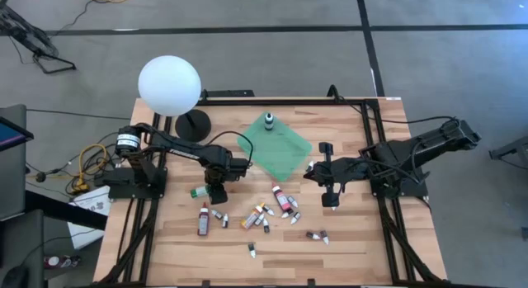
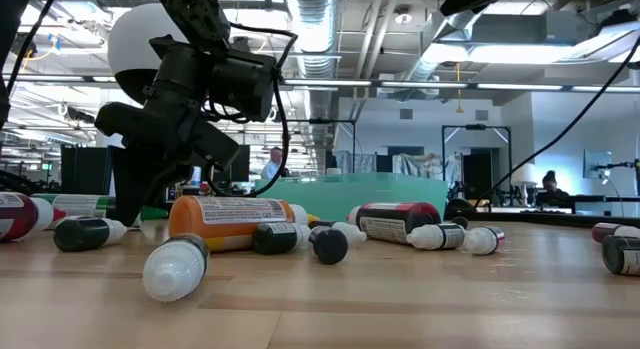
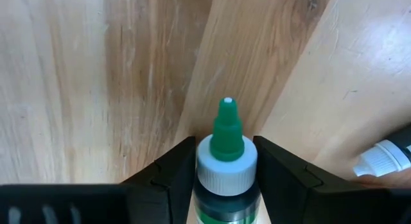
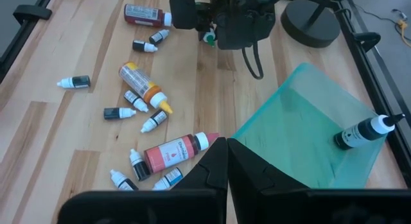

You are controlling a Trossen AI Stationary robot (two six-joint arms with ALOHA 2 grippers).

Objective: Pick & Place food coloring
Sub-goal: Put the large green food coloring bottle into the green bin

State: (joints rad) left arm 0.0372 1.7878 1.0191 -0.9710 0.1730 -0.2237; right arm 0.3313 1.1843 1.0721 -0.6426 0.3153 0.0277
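Jaws of the left gripper (image 3: 225, 179) pinch a green-tipped bottle (image 3: 226, 161); right gripper (image 4: 225, 161) jaws pressed together beside the tray (image 4: 302, 140).

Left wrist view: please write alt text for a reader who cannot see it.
The left pincer grips a green-tipped food coloring bottle by its white collar, nozzle pointing away over the wooden table. Another bottle's white tip shows at the edge.

Both arms are matte black, built of boxy jointed segments on black bases bolted to black frame rails. The left end effector (image 3: 225, 185) has two angular dark fingers (image 3: 172, 176); the right end effector (image 4: 226, 161) has wedge-shaped ones. Black cables loop along each arm; a silver-ringed joint, possibly labelled, sits near the left base.
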